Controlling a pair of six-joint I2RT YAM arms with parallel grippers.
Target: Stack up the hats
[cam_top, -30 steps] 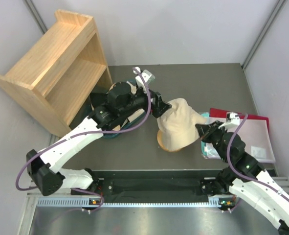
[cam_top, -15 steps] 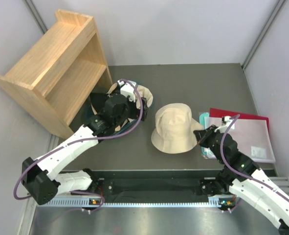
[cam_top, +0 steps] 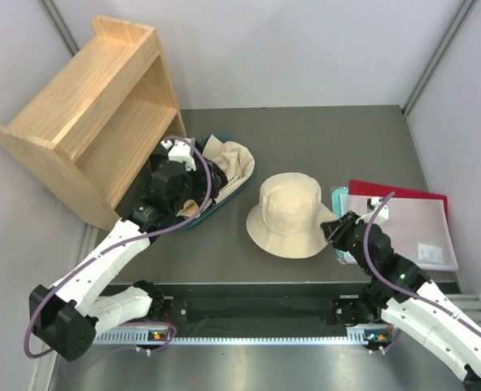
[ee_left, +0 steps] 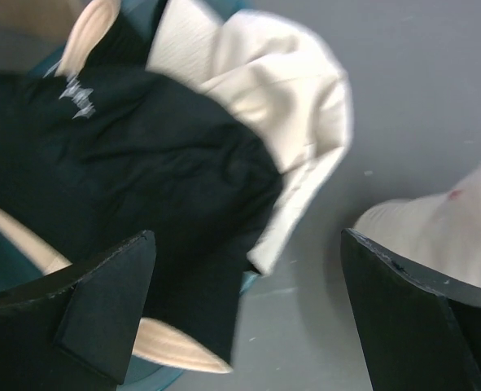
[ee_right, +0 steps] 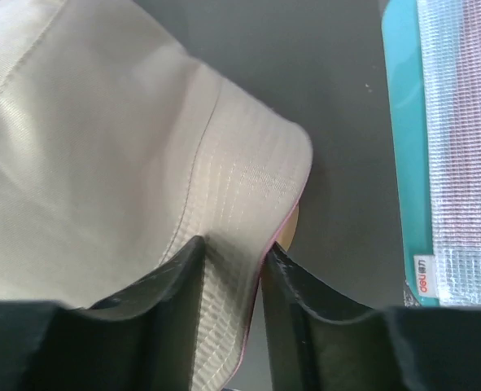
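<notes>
Here we see a cream hat (cam_top: 293,213) sitting crown-up in the middle of the table (cam_top: 321,138). The right gripper (ee_right: 233,257) has its fingers narrowly parted on either side of that hat's brim, with fabric lying in the gap. We cannot tell whether they pinch it or sit loose. The left gripper (ee_left: 248,244) hangs with fingers spread wide, grasping nothing, over a black hat (ee_left: 142,163) and a second cream hat (ee_left: 264,98) heaped in the teal tub (cam_top: 193,221).
</notes>
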